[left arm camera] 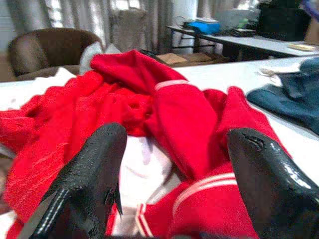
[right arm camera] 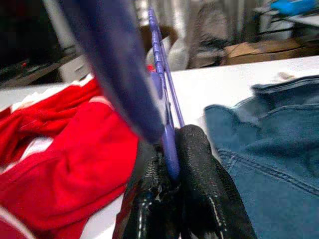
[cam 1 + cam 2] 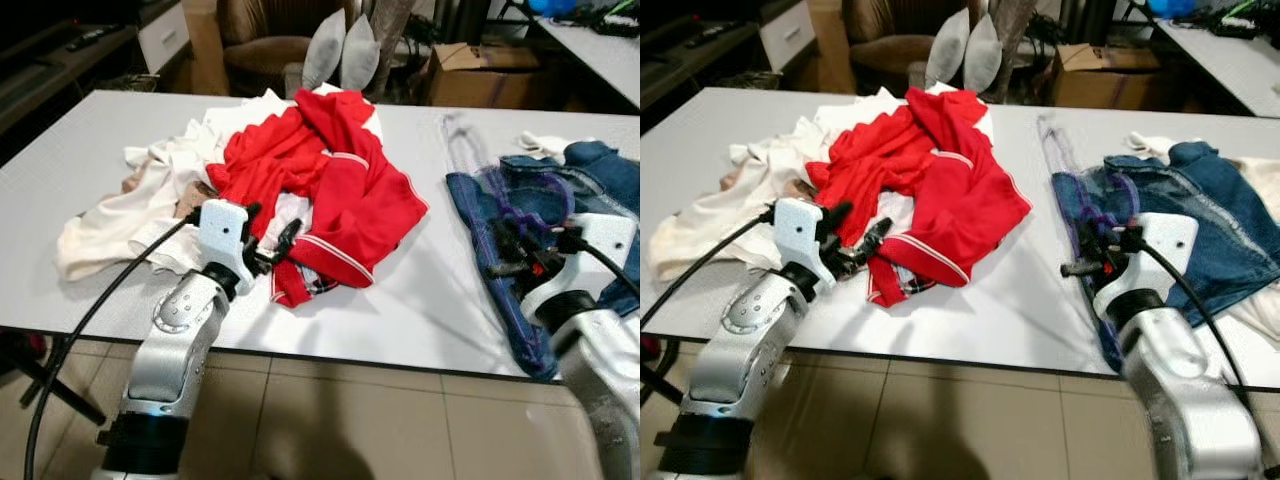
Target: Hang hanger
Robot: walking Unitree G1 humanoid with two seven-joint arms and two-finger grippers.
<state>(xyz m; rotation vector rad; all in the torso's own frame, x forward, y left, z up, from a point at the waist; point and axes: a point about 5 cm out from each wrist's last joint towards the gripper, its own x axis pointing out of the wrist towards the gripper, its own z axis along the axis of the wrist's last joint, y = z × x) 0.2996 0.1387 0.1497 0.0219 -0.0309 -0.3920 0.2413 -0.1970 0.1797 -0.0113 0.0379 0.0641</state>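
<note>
At a grey-white rectangular table (image 3: pixel 420 300) strewn with laundry, the robot's right gripper (image 3: pixel 1095 255) has its two black fingers (image 2: pixel 199 164) pressed together on the thin bar of a translucent purple plastic hanger (image 2: pixel 164 99), which runs out beyond the fingertips across the tabletop and, in the right wrist view, blurs into a broad purple band close to the lens. The hanger (image 3: pixel 1065 160) lies low over the table, its far end reaching past the fingers toward the table's back edge, its near part overlapping a crumpled blue denim garment (image 3: pixel 1210 210) that spreads just to the outer side of the clamped fingers. The left gripper (image 3: pixel 275 245) hovers at the near edge of a rumpled bright red shirt with white striped trim (image 3: pixel 340 190), its fingers (image 1: pixel 94 169) spread well apart with nothing between them; the red fabric fills the space just ahead of the fingertips, a white patch of cloth showing in the gap. Beyond and to the outer side of the left fingers, a heap of cream-white clothing (image 3: pixel 130 220) lies against the red shirt. Past the table's far edge stand a brown armchair (image 3: pixel 265 40), two grey pointed cushions (image 3: pixel 340 50) and a brown cardboard box (image 3: pixel 480 70).
</note>
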